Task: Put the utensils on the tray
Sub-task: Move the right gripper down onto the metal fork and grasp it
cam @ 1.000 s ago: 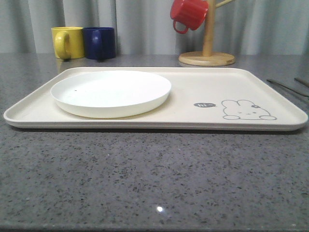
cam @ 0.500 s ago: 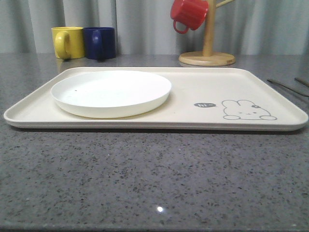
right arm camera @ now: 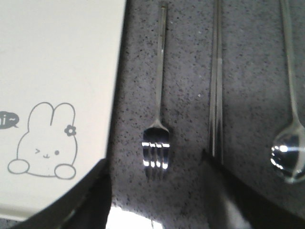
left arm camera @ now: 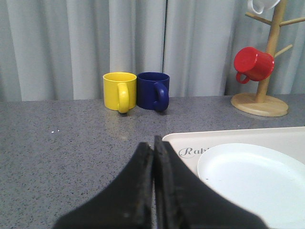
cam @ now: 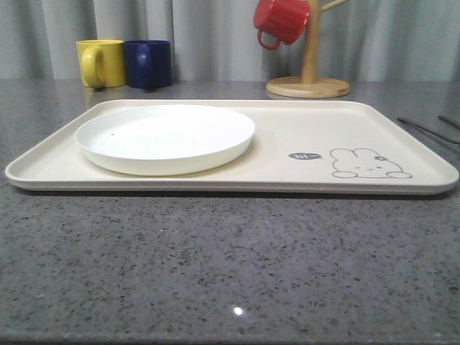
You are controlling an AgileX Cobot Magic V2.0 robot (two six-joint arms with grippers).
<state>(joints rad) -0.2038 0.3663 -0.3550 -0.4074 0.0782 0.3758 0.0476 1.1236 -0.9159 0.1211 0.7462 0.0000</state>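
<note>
Right claw [right arm camera: 157, 200] spread over fork [right arm camera: 158, 114] beside tray [right arm camera: 62, 52]; left claw [left arm camera: 153, 157] pressed together. Next: descend, pinch fork.

Left gripper [left arm camera: 153, 157] has two black, matte fingers [left arm camera: 138, 191], broad at the base and tapering to blunt tips; right gripper [right arm camera: 157, 191] shows dark, blurred fingers [right arm camera: 90, 195] with sloping edges.

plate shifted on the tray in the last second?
No. The plate sits at the same spot on the tray, its right edge equally far from the "hi" bubble.
</note>
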